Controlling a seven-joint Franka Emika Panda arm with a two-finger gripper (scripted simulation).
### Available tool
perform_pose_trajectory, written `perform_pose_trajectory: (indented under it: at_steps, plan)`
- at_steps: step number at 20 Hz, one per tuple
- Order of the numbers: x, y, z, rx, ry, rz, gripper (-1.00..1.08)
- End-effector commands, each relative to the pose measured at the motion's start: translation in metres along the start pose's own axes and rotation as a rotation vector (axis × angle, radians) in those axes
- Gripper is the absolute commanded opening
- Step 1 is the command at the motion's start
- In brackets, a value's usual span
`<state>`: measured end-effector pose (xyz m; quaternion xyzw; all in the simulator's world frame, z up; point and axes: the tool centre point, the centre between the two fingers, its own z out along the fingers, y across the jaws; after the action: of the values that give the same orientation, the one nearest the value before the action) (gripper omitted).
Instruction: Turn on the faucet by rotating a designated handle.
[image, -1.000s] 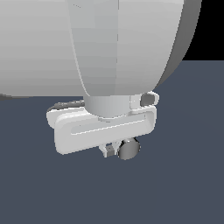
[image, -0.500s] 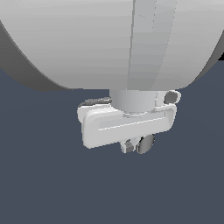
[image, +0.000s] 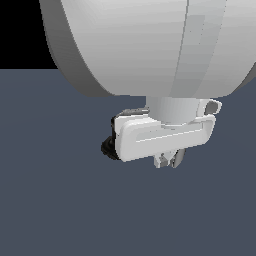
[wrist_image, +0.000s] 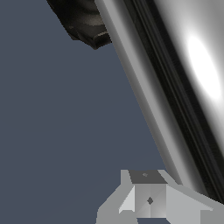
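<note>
The smooth, rigid chrome handle (wrist_image: 192, 83) looks slippery, best pushed near its far end, though whether the hand (image: 169, 160) is open or closed I cannot tell.

Above the tool (image: 169, 161) we see a very large rounded white link (image: 150, 45) with a grey shaded band along one edge and a faint vertical seam down its shell. Directly over the tool sits a short pale grey cylindrical wrist collar (image: 172, 111). The tool's body is a flat white rounded block with a raised outline and a small looped tab at one end. Its fingers (image: 161, 160) are short, pale grey and faceted; in the wrist view one fingertip (wrist_image: 148, 197) shows a small dark diamond mark.
</note>
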<state>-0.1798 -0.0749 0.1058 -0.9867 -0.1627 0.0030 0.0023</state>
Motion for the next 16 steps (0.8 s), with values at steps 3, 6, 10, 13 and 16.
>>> perform_pose_trajectory:
  at_steps: [3,6,10,13,16]
  plan:
    - [0.008,0.017,0.000,-0.006,0.005,-0.014,-1.00]
    - [0.009,0.028,0.000,-0.006,0.005,-0.014,-1.00]
    - [0.011,0.043,0.000,-0.006,0.005,-0.014,-1.00]
    - [0.012,0.054,0.000,-0.006,0.005,-0.015,-1.00]
    - [0.013,0.062,0.000,-0.006,0.005,-0.015,-1.00]
